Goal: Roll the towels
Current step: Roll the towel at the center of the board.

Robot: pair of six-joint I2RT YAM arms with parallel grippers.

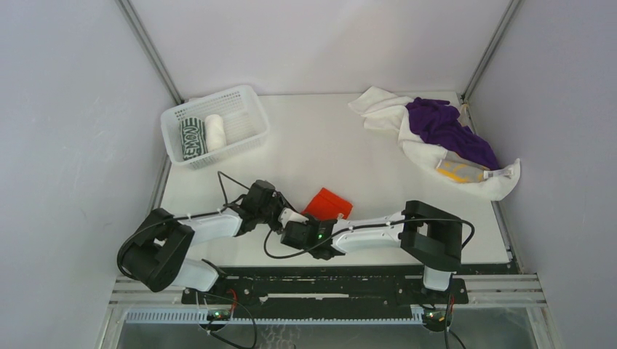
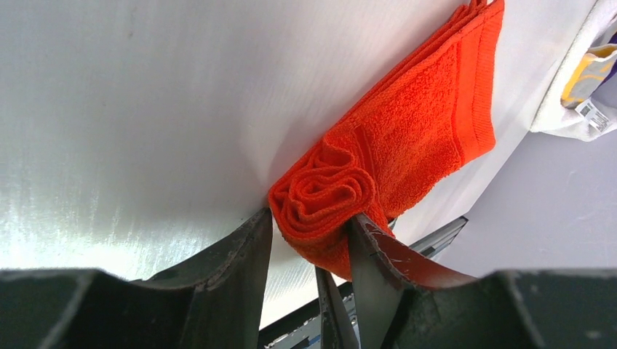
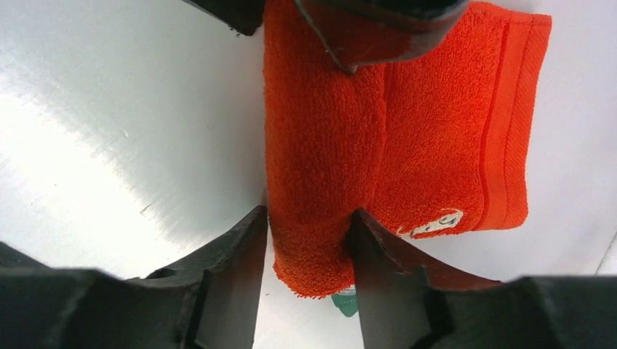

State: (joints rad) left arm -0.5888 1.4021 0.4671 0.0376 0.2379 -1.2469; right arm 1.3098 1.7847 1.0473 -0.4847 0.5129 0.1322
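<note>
An orange-red towel (image 1: 329,202) lies near the table's front edge, one end wound into a roll (image 2: 320,193) and the other end flat (image 3: 444,123). My left gripper (image 2: 311,222) is part open around one end of the roll, where the spiral shows. My right gripper (image 3: 308,217) is closing on the roll's other end, facing the left fingers (image 3: 364,29). In the top view the left gripper (image 1: 287,214) and right gripper (image 1: 304,231) meet at the towel's near corner. A purple towel (image 1: 447,127), a white towel (image 1: 378,105) and a yellow-patterned towel (image 1: 458,171) lie heaped at the back right.
A white mesh basket (image 1: 247,109) at the back left holds a rolled green-and-white towel (image 1: 191,138) and a rolled white towel (image 1: 215,132). The table's front edge and a black rail (image 1: 327,280) run just in front of the grippers.
</note>
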